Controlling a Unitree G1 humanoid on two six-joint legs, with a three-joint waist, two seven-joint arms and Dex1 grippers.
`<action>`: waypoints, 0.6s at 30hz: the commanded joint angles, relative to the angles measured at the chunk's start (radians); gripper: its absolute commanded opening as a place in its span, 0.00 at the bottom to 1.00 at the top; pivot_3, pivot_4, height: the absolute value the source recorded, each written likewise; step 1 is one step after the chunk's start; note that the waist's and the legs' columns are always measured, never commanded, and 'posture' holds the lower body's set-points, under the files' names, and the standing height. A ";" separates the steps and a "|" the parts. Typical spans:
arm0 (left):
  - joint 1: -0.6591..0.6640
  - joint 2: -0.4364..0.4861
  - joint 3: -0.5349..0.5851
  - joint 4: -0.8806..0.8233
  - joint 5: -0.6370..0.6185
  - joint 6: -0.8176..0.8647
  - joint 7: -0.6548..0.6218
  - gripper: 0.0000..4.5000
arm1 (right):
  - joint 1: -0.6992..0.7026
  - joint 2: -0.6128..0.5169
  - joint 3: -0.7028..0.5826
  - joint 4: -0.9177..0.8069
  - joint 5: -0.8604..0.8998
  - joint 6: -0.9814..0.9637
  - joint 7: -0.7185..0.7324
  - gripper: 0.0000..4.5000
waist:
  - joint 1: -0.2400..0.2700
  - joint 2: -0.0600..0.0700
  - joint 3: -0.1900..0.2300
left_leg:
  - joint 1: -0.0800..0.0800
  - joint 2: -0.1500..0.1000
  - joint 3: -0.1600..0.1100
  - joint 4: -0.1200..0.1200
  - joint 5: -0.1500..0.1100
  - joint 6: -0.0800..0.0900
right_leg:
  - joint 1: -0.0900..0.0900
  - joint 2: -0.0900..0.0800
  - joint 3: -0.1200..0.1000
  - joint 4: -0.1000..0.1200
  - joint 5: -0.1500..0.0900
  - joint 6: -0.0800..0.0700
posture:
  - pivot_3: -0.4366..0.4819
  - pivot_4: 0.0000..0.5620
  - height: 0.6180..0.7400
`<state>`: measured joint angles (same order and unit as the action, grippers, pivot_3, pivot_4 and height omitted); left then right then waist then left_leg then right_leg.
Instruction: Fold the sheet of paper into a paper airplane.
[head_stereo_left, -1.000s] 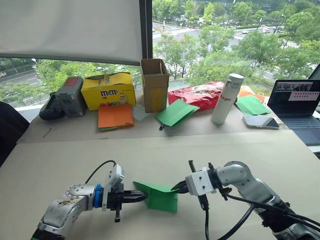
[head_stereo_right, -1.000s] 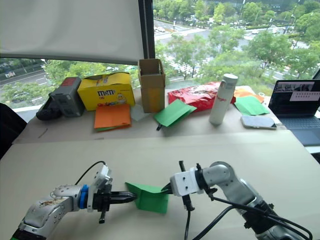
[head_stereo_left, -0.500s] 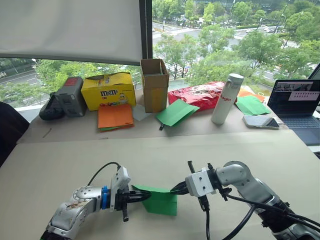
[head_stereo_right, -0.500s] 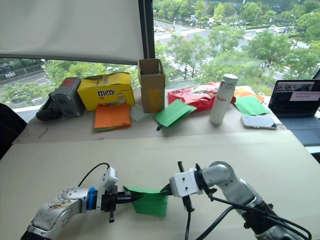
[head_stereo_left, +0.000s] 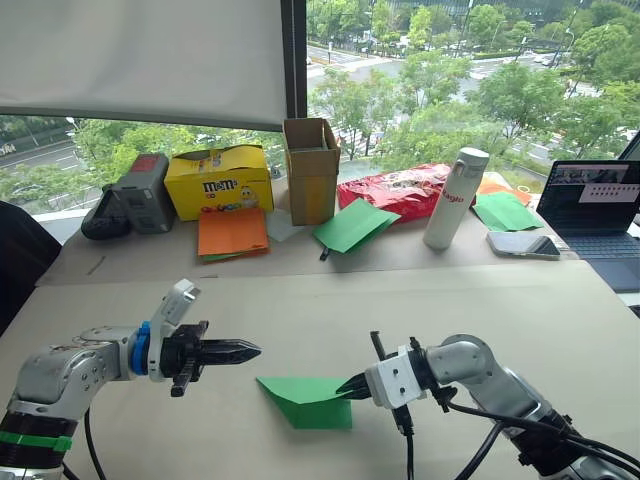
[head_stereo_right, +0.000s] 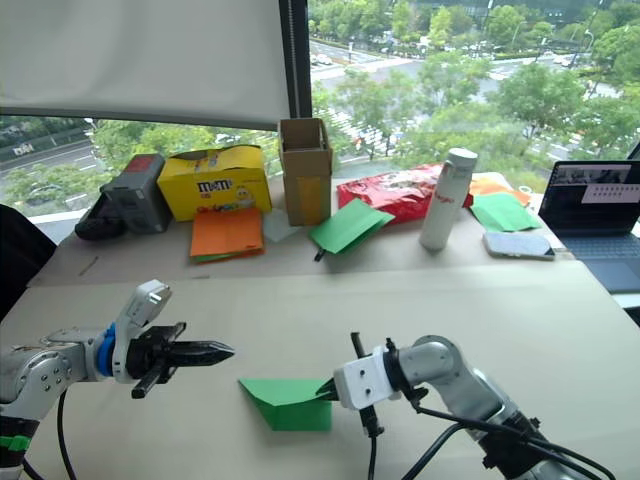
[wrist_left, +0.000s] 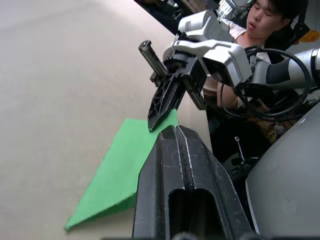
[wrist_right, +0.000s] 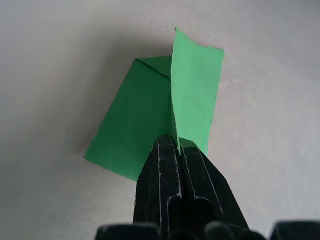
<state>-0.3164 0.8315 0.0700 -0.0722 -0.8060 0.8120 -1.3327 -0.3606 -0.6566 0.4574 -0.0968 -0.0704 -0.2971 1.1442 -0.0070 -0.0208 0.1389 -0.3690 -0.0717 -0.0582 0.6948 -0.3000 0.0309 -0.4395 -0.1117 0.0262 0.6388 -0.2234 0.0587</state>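
Near edge: our right hand (head_stereo_left: 352, 387) clamped on the sheet of paper (head_stereo_left: 300, 400), lying folded on the surface (head_stereo_left: 320, 300) | left hand (head_stereo_left: 250, 350) together, empty, raised leftward of the paper | right hand nearer

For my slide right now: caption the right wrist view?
Right gripper pinching the folded green sheet of paper on the table.

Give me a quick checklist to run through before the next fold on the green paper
1. Right gripper shut on the sheet of paper: ok.
2. Left gripper free of the paper, fingers closed: ok.
3. Paper resting on the table with its point toward the left gripper: ok.
4. Paper lying flat: not ok, one flap stands up in the right wrist view.
5. Crease sharpness: cannot tell.
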 joint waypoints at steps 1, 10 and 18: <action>-0.046 -0.027 -0.117 0.042 0.175 -0.191 -0.029 0.00 | -0.002 0.003 -0.005 0.037 -0.041 -0.130 -0.041 0.00 | -0.003 0.000 0.000 | 0.000 0.000 0.000 0.000 0.000 0.000 | 0.000 0.000 0.000 0.000 0.000 0.000 | 0.48 0.27 1.00; -0.152 -0.160 -0.298 0.213 0.416 -0.529 -0.114 0.00 | -0.001 -0.001 -0.009 0.047 -0.053 -0.174 -0.059 0.00 | -0.005 0.000 0.000 | -0.001 0.000 0.000 0.000 0.000 0.000 | 0.000 0.001 0.000 -0.003 0.000 0.000 | 0.48 0.27 1.00; -0.091 -0.201 -0.313 0.204 0.451 -0.560 -0.109 0.00 | 0.017 0.000 -0.024 0.010 -0.039 -0.097 -0.066 0.00 | -0.007 0.000 0.000 | -0.001 0.001 0.001 0.000 0.000 0.000 | 0.000 0.001 0.000 -0.004 0.000 0.000 | 0.48 0.27 1.00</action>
<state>-0.4193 0.6240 -0.2524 0.1688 -0.3554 0.2622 -1.4395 -0.3442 -0.6553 0.4557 -0.0472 -0.1340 -0.4167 1.0852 -0.0142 -0.0210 0.1388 -0.3699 -0.0709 -0.0577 0.6945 -0.3003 0.0313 -0.4390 -0.1105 0.0261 0.6351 -0.2233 0.0586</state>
